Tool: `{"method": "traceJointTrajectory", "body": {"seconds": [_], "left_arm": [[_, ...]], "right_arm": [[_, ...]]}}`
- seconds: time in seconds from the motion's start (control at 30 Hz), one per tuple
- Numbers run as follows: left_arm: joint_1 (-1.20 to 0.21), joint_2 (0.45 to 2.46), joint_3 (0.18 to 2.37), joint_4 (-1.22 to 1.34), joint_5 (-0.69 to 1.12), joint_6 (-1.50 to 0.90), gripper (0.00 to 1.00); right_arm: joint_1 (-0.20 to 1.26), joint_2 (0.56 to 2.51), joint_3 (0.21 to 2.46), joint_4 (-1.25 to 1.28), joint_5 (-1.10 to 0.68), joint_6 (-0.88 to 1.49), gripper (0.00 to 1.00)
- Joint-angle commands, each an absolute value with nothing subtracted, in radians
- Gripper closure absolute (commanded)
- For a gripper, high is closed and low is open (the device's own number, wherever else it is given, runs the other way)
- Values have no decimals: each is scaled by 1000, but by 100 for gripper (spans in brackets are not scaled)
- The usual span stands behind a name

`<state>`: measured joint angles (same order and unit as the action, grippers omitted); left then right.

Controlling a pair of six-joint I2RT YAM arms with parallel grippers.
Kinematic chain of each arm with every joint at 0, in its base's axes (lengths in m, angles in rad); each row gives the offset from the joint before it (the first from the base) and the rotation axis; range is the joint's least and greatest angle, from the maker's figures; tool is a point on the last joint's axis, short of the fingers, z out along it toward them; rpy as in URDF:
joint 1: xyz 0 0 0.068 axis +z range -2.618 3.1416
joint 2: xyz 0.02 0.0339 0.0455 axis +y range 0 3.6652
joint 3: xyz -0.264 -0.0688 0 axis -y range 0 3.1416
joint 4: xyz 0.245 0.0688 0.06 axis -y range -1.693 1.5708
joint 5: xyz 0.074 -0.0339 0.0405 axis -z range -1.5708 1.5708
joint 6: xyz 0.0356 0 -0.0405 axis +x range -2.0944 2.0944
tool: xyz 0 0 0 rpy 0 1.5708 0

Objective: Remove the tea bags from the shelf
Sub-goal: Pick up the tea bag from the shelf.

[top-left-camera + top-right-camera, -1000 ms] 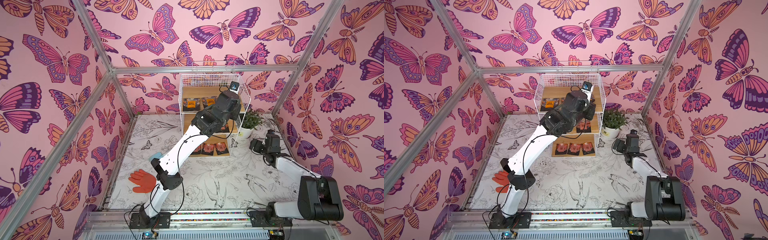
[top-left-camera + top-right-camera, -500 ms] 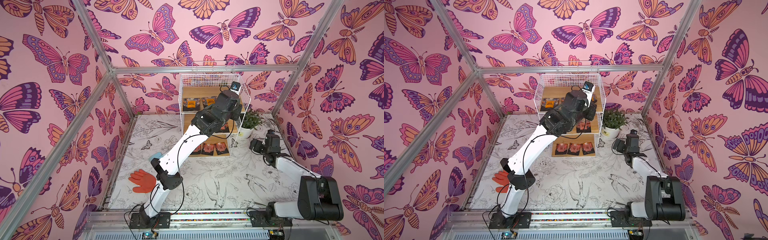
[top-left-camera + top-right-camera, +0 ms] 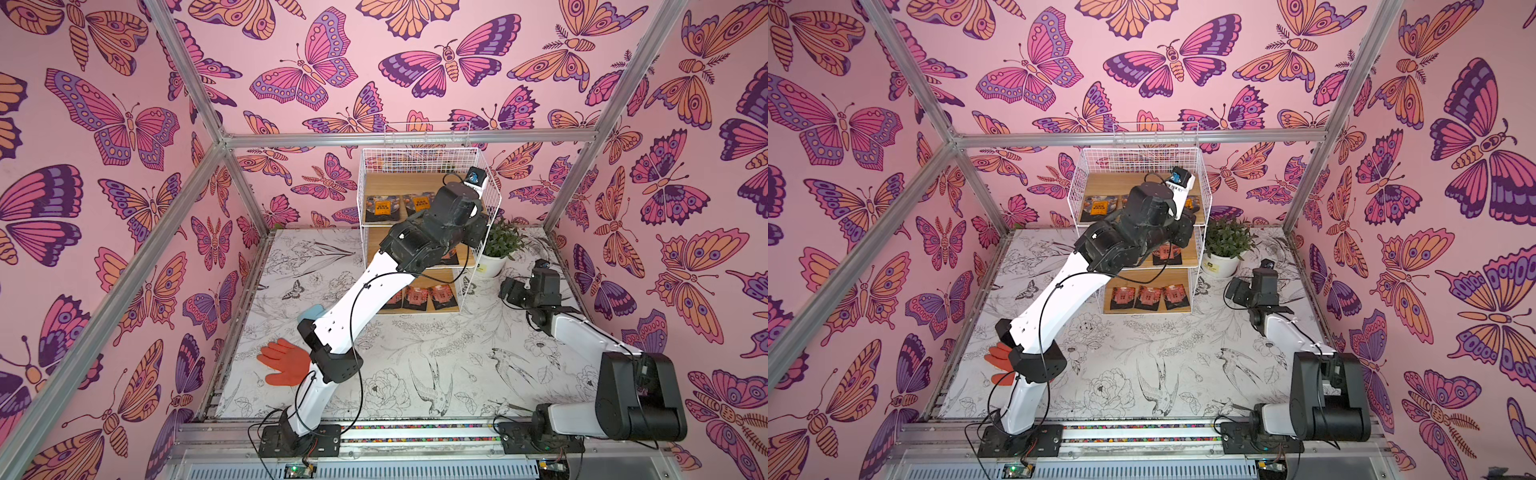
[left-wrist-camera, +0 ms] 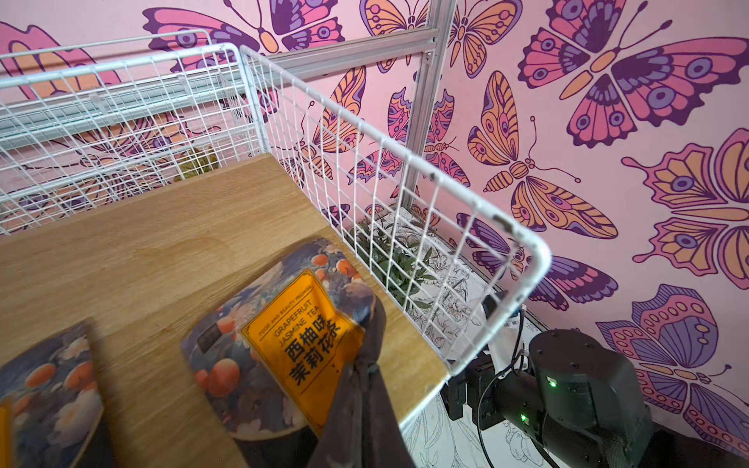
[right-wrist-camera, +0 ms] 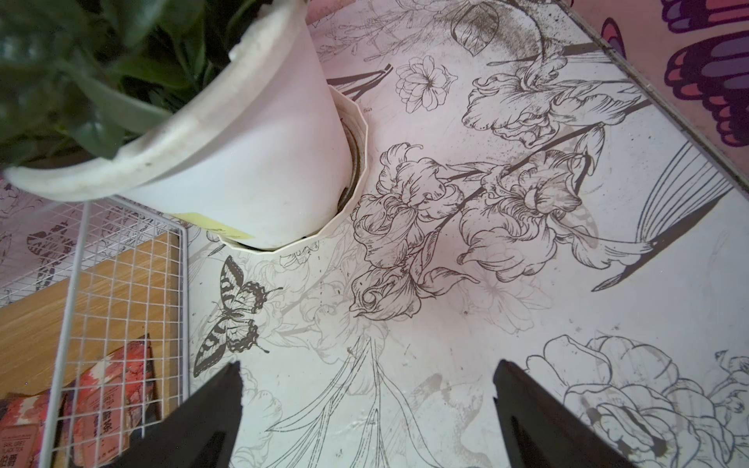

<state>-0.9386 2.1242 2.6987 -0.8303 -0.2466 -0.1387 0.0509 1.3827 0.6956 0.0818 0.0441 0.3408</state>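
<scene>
Pinched shut with the left gripper (image 4: 364, 336) on the edge of an orange-labelled tea bag (image 4: 283, 336), lower centre of the left wrist view, on the top board of the shelf (image 4: 162, 227). Spread wide at the right gripper (image 5: 364, 405), gripping nothing, low in the right wrist view above the table (image 5: 567, 263). Three red-fronted tea bags (image 3: 1147, 297) on the bottom board.
</scene>
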Motion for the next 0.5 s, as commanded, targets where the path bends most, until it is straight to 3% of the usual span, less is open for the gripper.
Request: {"method": "traceJointTrajectory", "body": {"seconds": [0.0, 0.47], "left_arm": [[-949, 2075, 2675, -841, -253, -124, 100], [-988, 1976, 2605, -798, -336, -67, 100]], "right_arm": [[51, 1390, 723, 69, 60, 349, 1], [51, 1394, 728, 64, 60, 350, 1]]}}
